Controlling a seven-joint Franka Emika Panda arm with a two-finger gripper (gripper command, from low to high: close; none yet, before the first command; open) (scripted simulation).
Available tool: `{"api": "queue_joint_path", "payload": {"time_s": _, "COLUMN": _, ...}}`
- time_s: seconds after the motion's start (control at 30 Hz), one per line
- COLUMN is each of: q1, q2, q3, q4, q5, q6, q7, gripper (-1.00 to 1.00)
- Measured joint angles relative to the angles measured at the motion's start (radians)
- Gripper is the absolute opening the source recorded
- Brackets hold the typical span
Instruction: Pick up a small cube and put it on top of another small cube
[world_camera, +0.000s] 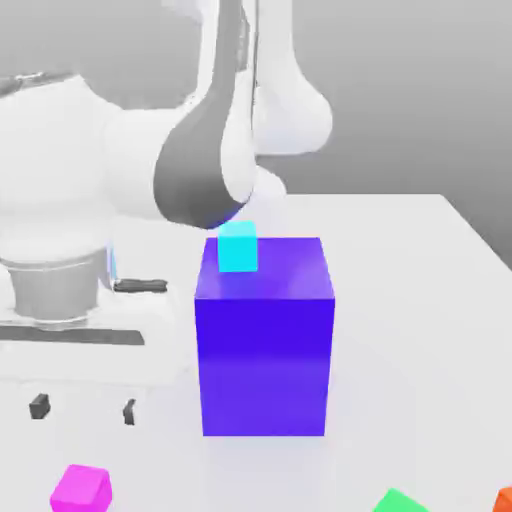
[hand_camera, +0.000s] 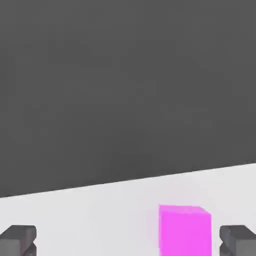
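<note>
Lying on the table (world_camera: 430, 300) near the big blue block (world_camera: 265, 340), the magenta cube (hand_camera: 184, 231) looks light, rigid and smooth-sided, best pinched across opposite flat faces by the spread, empty gripper (hand_camera: 128, 240).

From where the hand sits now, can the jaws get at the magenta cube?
Probably yes. In the hand view the magenta cube sits on the white table between the two spread fingertips, nearer one than the other, with nothing between the gripper and the cube.
</note>
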Motion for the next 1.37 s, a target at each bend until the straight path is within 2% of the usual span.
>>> {"api": "queue_joint_path", "payload": {"time_s": 0.1, "q1": -0.023, "q2": 0.103, "q3": -0.006, "q4": 0.004, "q5": 0.0, "q6": 0.042, "q7": -0.018, "gripper": 0.0}}
{"api": "queue_joint_path", "payload": {"time_s": 0.2, "q1": -0.059, "q2": 0.212, "q3": 0.033, "q4": 0.026, "q5": 0.039, "q6": 0.117, "q7": -0.051, "gripper": 0.0}}
{"api": "queue_joint_path", "payload": {"time_s": 0.23, "q1": -0.073, "q2": 0.247, "q3": 0.049, "q4": 0.034, "q5": 0.054, "q6": 0.144, "q7": -0.062, "gripper": -1.0}}
{"api": "queue_joint_path", "payload": {"time_s": 0.47, "q1": -0.076, "q2": 0.256, "q3": 0.053, "q4": 0.035, "q5": 0.056, "q6": 0.149, "q7": -0.063, "gripper": -1.0}}
{"api": "queue_joint_path", "payload": {"time_s": 0.63, "q1": -0.02, "q2": 0.12, "q3": 0.011, "q4": 0.007, "q5": -0.013, "q6": 0.041, "q7": -0.011, "gripper": -1.0}}
{"api": "queue_joint_path", "payload": {"time_s": 1.1, "q1": 0.354, "q2": 0.039, "q3": 0.212, "q4": 0.076, "q5": -0.183, "q6": -0.091, "q7": 0.156, "gripper": -1.0}}
{"api": "queue_joint_path", "payload": {"time_s": 1.23, "q1": 0.377, "q2": 0.146, "q3": 0.226, "q4": 0.087, "q5": -0.189, "q6": 0.01, "q7": 0.163, "gripper": -1.0}}
{"api": "queue_joint_path", "payload": {"time_s": 1.27, "q1": 0.377, "q2": 0.165, "q3": 0.227, "q4": 0.088, "q5": -0.189, "q6": 0.027, "q7": 0.162, "gripper": 1.0}}
{"api": "queue_joint_path", "payload": {"time_s": 1.37, "q1": 0.377, "q2": 0.165, "q3": 0.227, "q4": 0.088, "q5": -0.189, "q6": 0.027, "q7": 0.162, "gripper": 1.0}}
